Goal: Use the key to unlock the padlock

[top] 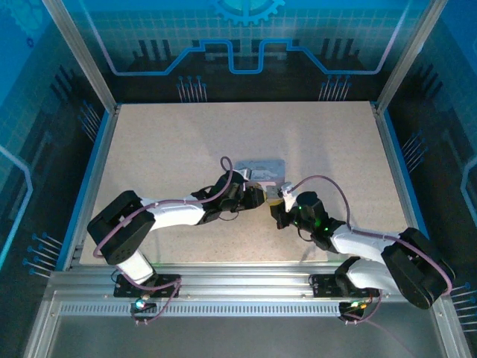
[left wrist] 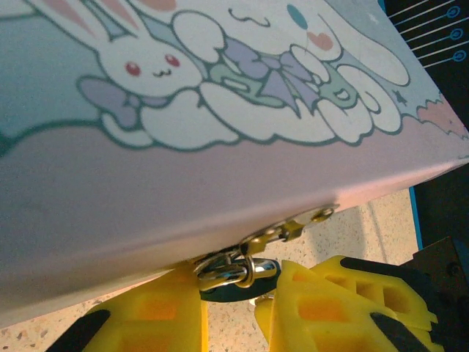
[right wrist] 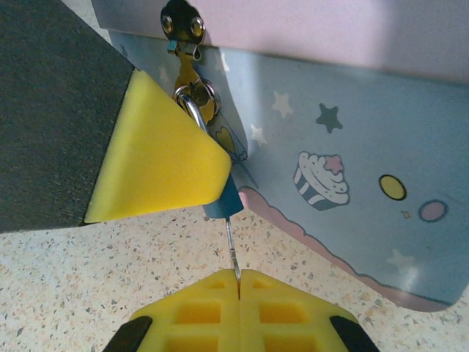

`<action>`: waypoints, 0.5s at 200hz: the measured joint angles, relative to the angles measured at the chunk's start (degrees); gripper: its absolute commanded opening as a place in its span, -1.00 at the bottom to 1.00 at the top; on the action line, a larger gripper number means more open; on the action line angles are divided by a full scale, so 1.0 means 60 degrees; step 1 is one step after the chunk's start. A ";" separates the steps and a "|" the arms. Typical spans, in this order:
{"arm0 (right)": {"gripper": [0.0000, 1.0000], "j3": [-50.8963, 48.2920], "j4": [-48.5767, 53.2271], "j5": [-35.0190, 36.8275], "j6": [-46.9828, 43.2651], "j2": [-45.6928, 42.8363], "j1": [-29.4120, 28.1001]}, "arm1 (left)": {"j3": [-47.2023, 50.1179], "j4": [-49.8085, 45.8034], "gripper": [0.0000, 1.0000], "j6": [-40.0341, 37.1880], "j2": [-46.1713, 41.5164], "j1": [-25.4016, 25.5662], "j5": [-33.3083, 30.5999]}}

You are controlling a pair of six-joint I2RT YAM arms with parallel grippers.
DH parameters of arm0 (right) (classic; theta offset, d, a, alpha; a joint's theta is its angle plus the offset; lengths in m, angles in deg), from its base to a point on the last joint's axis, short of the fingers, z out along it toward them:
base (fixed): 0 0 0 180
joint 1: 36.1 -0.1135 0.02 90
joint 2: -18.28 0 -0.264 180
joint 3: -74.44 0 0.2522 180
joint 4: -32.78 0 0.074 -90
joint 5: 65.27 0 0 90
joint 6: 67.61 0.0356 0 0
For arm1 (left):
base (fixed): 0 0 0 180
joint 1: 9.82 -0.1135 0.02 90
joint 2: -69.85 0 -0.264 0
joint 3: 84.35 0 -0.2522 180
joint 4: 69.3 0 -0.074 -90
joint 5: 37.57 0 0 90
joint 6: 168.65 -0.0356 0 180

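Bench [top: 171, 149] first: flat and bare around the tin [top: 264, 165], with nothing bracing it, so likely to let it skid or swivel under a sideways shove from either arm, carrying the lock off line. Tin next: lying near the bench's middle, front wall toward the arms, hasp [right wrist: 183, 26] riveted on that wall; probably light, so prone to lift or tip if tugged by the lock. Left pincer [left wrist: 234, 312]: nearly closed, pinching the padlock [left wrist: 238, 284] by its dark body just below the hasp, close above the bench; a narrow grip on a small smooth thing, so apt to slip or let the body twist once turned against. Right pincer [right wrist: 239, 279]: pressed together on the key [right wrist: 231, 246], holding only its lower end, with the thin shaft reaching up to the padlock's underside; cannot tell whether seated in the keyhole or merely touching beside it, being hidden there behind the left pincer's finger. Shackle [right wrist: 196, 110]: looped through the hasp ring and free to swing, so ready to let the padlock rock away from the key. Key last, and weakest: a mere sliver, likely to bend, pivot between the pads, or pop out if turned off axis or pushed while misaligned; once dropped on the speckled bench, hard to spot and harder to pick up.
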 measured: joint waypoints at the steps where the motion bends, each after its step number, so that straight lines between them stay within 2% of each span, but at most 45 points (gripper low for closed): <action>1: -1.00 0.0000 0.0000 0.0000 0.0000 0.0000 0.0000 | 0.0000 -0.0004 -0.56 0.0000 0.0000 0.0000 0.0000; 100: -1.00 -0.0189 -0.0911 -0.0182 0.0033 0.0393 0.0029 | 0.0000 -0.0004 -0.57 0.0175 0.0000 -0.0062 0.0106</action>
